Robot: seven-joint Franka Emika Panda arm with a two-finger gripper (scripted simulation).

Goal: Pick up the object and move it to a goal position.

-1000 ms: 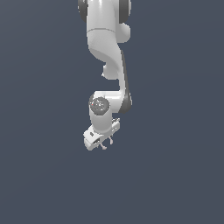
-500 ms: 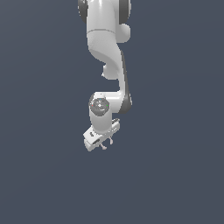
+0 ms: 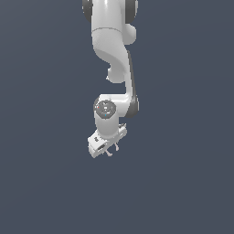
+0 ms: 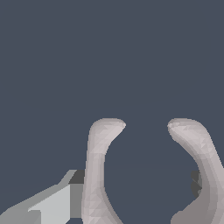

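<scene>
whether anything is clasped between the jaws, close to the wrist camera, can't be told.

The white arm (image 3: 112, 55) hangs down from the top of the scene against a plain dark grey-blue ground (image 3: 45, 183), its wrist bent toward the exterior view's left. At its end the gripper (image 3: 111, 149) points downward, and a tiny pale pinkish shape shows right at the jaws, too small to tell whether they clasp anything.
</scene>
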